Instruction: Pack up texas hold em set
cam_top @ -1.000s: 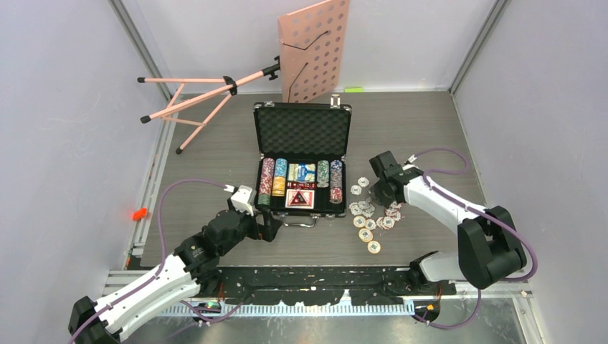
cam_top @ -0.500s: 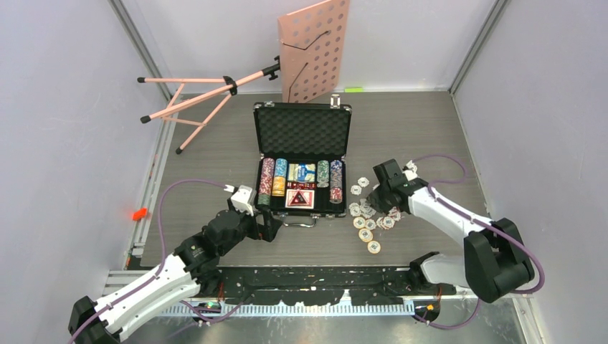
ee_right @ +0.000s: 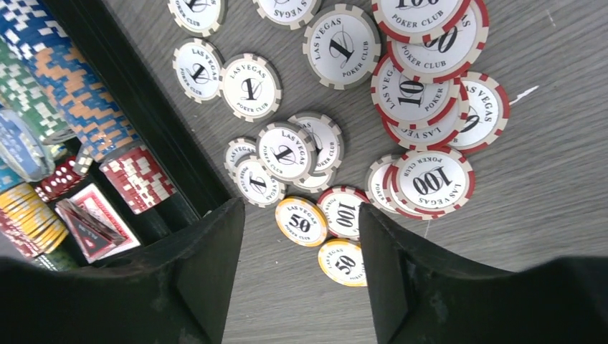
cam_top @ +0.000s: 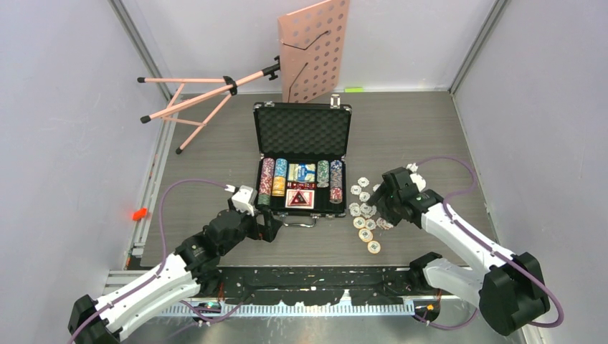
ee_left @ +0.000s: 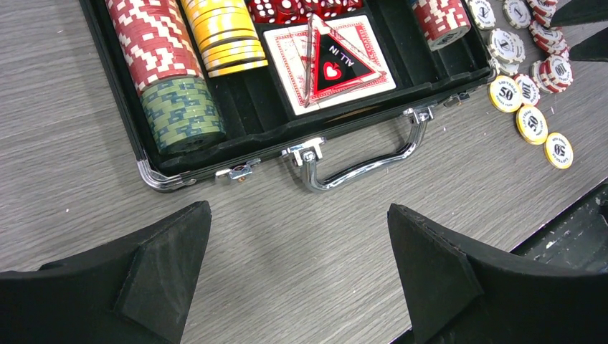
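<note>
The case lies open in the middle of the worktop, its foam-lined lid tipped back toward the far side and its handle facing the near edge. Rows of chips stand on edge in the slots. In the left wrist view these include a red-and-white row, a green one and a yellow one. Beside them is a card deck with a triangular "ALL IN" marker resting on it, and red dice lie just beyond.

Loose chips are scattered on the worktop just right of the case. They are white ones marked 1, red-edged ones marked 100 and yellow-edged ones marked 50, some of them overlapping.

The right end effector hangs over this scatter with its fingers spread and nothing between them. The left end effector sits near the case's near-left corner, spread wide and holding nothing. A pink music stand lies tipped over at the far side.
</note>
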